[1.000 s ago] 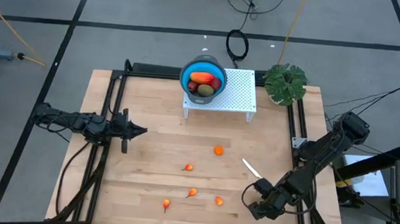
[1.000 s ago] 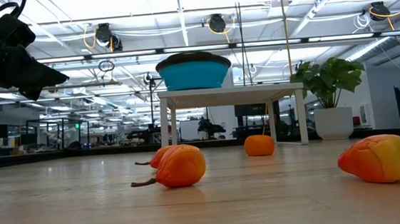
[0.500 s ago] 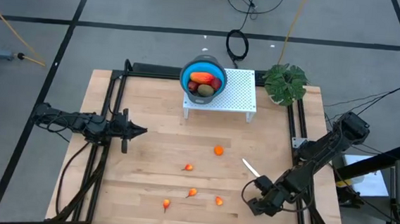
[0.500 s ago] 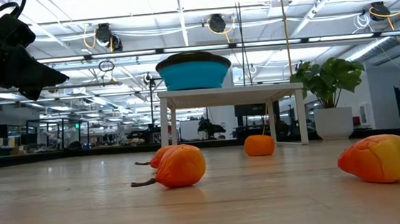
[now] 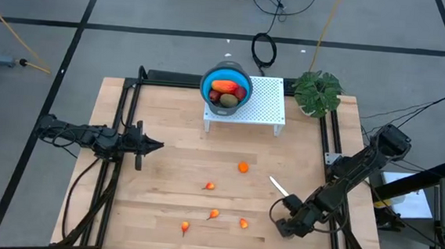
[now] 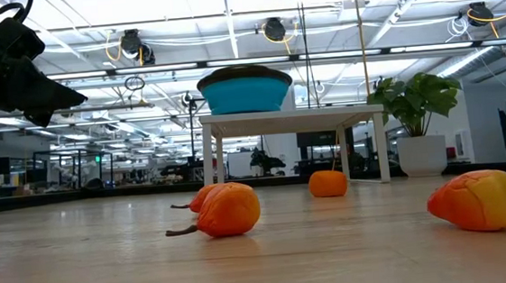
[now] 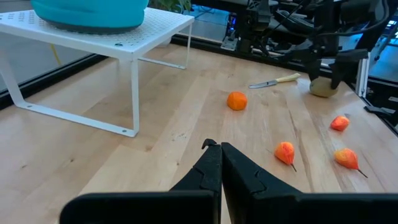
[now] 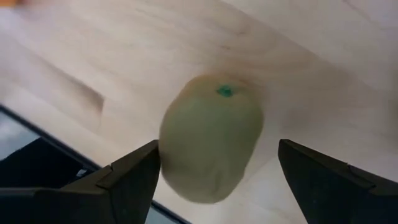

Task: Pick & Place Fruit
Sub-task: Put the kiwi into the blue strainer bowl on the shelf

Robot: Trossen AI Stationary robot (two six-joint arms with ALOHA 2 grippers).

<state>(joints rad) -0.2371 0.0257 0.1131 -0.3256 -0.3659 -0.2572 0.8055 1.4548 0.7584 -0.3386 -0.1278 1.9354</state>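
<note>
You had on table: one round orange piece (image 5: 242, 167); four stemmed orange-red bits (image 5: 209, 186) (image 5: 214, 213) (image 5: 243, 223) (image 5: 185, 226); one loose brown-green oval (image 7: 321, 88); one knife (image 5: 279, 186). One blue bowl (image 5: 208, 78) on one white rack (image 5: 265, 104). In bowl you had one red-yellow elongated fruit (image 5: 223, 86), one more brown-green oval (image 5: 229, 101); dark red balls not countable. One potted plant (image 5: 317, 92). Two grippers: left gripper (image 5: 157, 144), right gripper (image 5: 282, 223).

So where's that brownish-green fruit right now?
The brown-green fruit lies on the table's near right corner, between the right gripper's open fingers, just past the knife.
</note>
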